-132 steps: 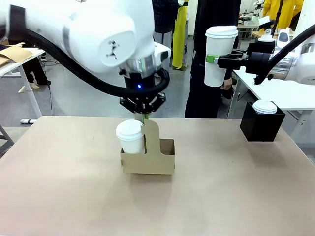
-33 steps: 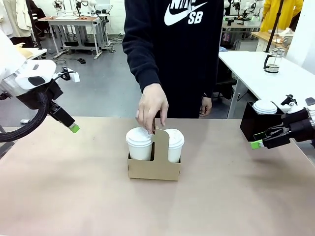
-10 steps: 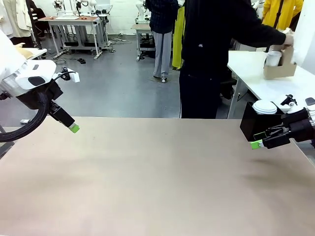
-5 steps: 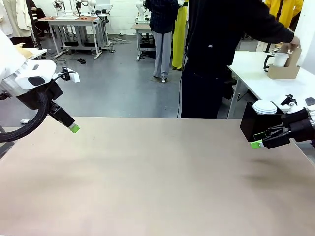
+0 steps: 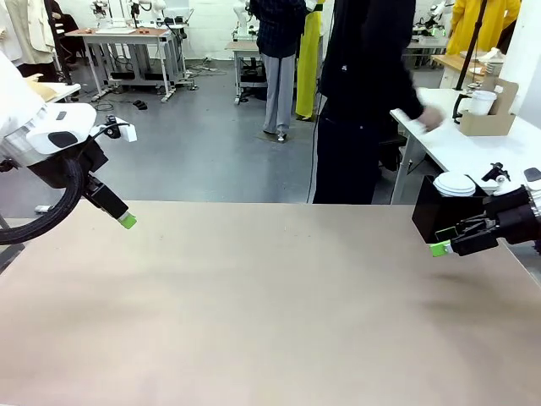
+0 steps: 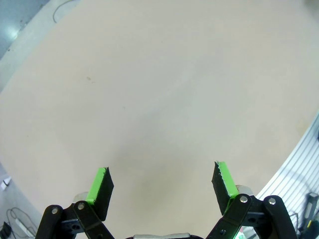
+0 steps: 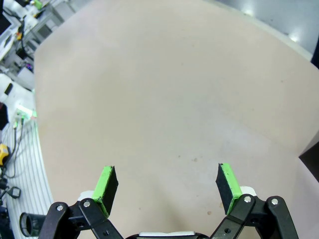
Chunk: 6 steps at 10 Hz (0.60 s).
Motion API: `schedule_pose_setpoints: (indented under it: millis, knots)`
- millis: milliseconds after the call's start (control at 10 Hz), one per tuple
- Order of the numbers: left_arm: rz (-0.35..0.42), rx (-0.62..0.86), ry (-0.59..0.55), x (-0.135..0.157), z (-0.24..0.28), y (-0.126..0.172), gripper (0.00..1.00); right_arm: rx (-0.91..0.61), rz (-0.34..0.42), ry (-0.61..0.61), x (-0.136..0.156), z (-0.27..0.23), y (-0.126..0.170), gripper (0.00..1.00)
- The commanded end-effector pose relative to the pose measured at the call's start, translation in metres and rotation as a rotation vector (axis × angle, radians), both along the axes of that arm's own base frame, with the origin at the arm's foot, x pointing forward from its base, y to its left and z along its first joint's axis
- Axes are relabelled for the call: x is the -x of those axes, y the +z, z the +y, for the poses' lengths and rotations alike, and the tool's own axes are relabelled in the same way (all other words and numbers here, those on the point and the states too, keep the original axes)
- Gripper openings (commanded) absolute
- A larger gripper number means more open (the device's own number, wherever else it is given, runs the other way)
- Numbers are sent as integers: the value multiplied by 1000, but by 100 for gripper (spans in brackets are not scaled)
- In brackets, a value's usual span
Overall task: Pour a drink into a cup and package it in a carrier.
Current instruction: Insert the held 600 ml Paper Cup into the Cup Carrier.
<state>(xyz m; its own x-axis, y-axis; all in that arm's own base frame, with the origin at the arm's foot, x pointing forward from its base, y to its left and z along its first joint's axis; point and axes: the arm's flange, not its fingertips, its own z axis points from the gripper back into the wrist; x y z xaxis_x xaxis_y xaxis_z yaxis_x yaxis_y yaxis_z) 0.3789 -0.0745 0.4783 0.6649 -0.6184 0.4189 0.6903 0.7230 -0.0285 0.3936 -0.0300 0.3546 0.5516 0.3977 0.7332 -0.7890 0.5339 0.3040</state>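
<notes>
On the far white side table [image 5: 473,156], well beyond and above the right claw [image 5: 441,246], sits the carrier [image 5: 488,118] w/ a white cup [image 5: 482,102] in it. Front view: carrier is off the main table [image 5: 270,304], far from both claws. A person [image 5: 363,93] stands between the tables, one hand [image 5: 429,118] blurred, near the carrier but apart from it. Left claw [image 5: 125,220] hangs at the table's left edge, tip angled down; right claw hangs at the right edge, just in front of a black box [image 5: 431,211] w/ a white lid [image 5: 455,183] on top.

Left wrist view: left claw [image 6: 162,184], green pads [image 6: 99,185] spread wide, nothing between them; bare tabletop [image 6: 159,89] ahead.

Right wrist view: right claw [image 7: 167,186], pads [image 7: 106,183] equally wide apart, nothing gripped; bare tabletop [image 7: 164,89] ahead.

Step in hand, judged: pour + packaging appear complete; carrier w/ cup rests on the side table, out of arm reach. Next move: likely none for the arms beyond holding a parked pose. Drink jug: cannot tell clearly; a dark shape left of the cup is too small to confirm.
</notes>
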Motion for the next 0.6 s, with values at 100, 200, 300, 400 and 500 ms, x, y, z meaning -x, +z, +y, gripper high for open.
schedule_pose_setpoints:
  millis: [100,200,300,400,500]
  knots:
    - [0,0,10,1,0,0,100,3,0,-3,0,-1,0,100]
    - [0,0,10,1,0,0,100,3,0,-3,0,-1,0,100]
    - [0,0,10,1,0,0,100,3,0,-3,0,-1,0,100]
    - [0,0,10,1,0,0,100,3,0,-3,0,-1,0,100]
    - [0,0,10,1,0,0,100,3,0,-3,0,-1,0,100]
